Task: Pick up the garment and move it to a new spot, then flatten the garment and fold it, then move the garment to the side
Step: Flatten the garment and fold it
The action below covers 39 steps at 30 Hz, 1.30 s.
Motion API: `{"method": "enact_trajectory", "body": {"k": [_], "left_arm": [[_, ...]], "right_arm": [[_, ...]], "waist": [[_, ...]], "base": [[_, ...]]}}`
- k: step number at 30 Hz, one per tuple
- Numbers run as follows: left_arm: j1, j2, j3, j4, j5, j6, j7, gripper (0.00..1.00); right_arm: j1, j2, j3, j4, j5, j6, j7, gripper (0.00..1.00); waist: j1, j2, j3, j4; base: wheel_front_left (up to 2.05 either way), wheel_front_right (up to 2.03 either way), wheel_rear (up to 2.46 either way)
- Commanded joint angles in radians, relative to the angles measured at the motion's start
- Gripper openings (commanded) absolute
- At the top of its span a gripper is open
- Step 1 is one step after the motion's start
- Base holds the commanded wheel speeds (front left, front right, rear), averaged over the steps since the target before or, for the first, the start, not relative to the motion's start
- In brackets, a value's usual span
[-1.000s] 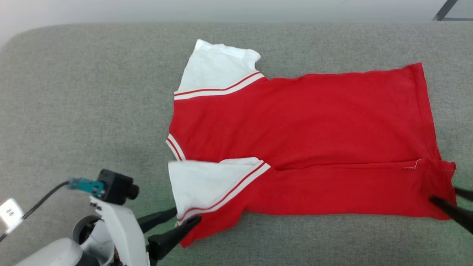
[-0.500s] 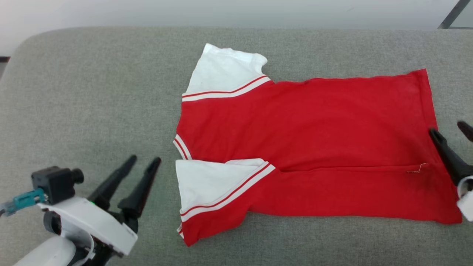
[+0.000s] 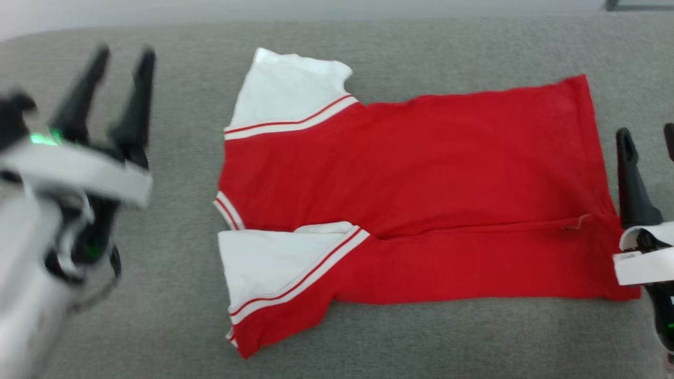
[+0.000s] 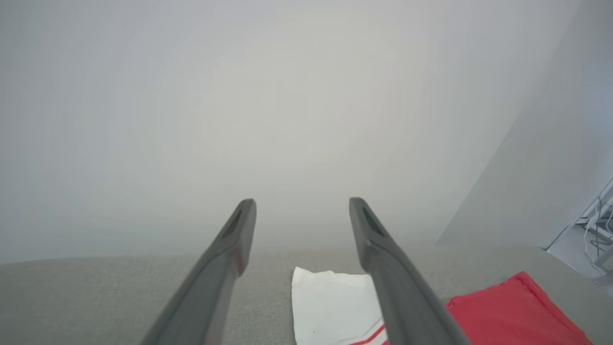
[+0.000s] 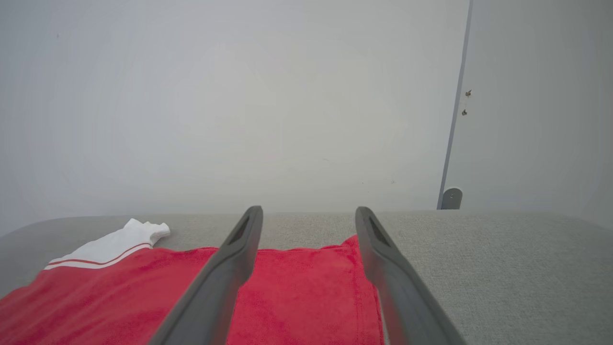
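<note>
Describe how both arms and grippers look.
The left gripper and right gripper each have two long, dark grey, tapering fingers with a recessed slot near the tip. The wrist housings are white, each with a small green light. A dark cable loops beside the white left forearm.

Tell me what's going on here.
A two-armed robot is folding a red T-shirt with white sleeves on a grey padded surface. The shirt lies flat, its near long side folded over onto the body; the far side is not yet folded. Neither tool holds it: the left tool is open beside the sleeve end, the right tool open at the hem end.
</note>
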Motion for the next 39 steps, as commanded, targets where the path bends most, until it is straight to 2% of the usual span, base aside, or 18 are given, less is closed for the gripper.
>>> {"method": "enact_trajectory", "body": {"k": [1, 5, 6, 10, 16, 24, 28, 36, 37, 39], "left_arm": [[-0.102, -0.013, -0.012, 0.071, 0.017, -0.024, 0.039, 1.0], [-0.295, -0.02, -0.057, 0.236, 0.073, -0.076, 0.128, 1.0], [-0.295, -0.02, -0.057, 0.236, 0.073, -0.076, 0.128, 1.0], [-0.451, -0.045, -0.118, 0.418, 0.119, -0.126, 0.223, 1.0], [-0.608, -0.074, -0.241, 0.643, 0.135, -0.184, 0.467, 1.0], [-0.719, -0.067, -0.323, 0.798, 0.028, -0.191, 0.833, 1.0], [-0.737, -0.046, -0.338, 0.826, -0.018, -0.191, 0.941, 1.0], [-0.721, -0.029, -0.361, 0.826, -0.091, -0.191, 1.046, 1.0], [-0.722, -0.027, -0.365, 0.822, -0.098, -0.191, 1.054, 0.58], [-0.722, -0.026, -0.369, 0.814, -0.108, -0.191, 1.055, 0.0]], "right_arm": [[-0.017, 0.025, 0.013, -0.009, -0.022, 0.0, -0.017, 1.0], [-0.041, 0.066, 0.054, -0.014, -0.022, 0.0, -0.039, 1.0], [-0.041, 0.066, 0.054, -0.014, -0.022, 0.0, -0.039, 1.0], [-0.055, 0.095, 0.075, -0.004, -0.006, 0.0, -0.058, 1.0], [-0.075, 0.098, 0.105, 0.018, 0.016, 0.0, -0.066, 1.0], [-0.11, 0.092, 0.156, 0.037, 0.04, 0.0, -0.083, 1.0], [-0.112, 0.086, 0.171, 0.043, 0.048, 0.0, -0.09, 1.0], [-0.122, 0.078, 0.167, 0.035, 0.056, 0.0, -0.089, 1.0], [-0.13, 0.075, 0.17, 0.032, 0.057, 0.0, -0.084, 1.0], [-0.151, 0.062, 0.181, 0.026, 0.055, 0.0, -0.07, 1.0]], "waist": [[0.0, 0.0, 0.045, -0.057], [0.0, 0.0, 0.083, -0.127], [0.0, 0.0, 0.083, -0.127], [0.0, 0.0, 0.112, -0.185], [0.0, 0.0, 0.15, -0.247], [0.0, 0.0, 0.19, -0.302], [0.0, 0.0, 0.2, -0.315], [0.0, 0.0, 0.216, -0.311], [0.0, 0.0, 0.218, -0.309], [0.0, 0.0, 0.221, -0.306]], "base": [[0.0, 0.0, 0.0], [0.0, 0.0, 0.0], [0.0, 0.0, 0.0], [0.0, 0.0, 0.0], [0.0, 0.0, 0.0], [0.0, 0.0, 0.0], [0.0, 0.0, 0.0], [0.0, 0.0, 0.0], [0.0, 0.0, 0.0], [0.0, 0.0, 0.0]]}}
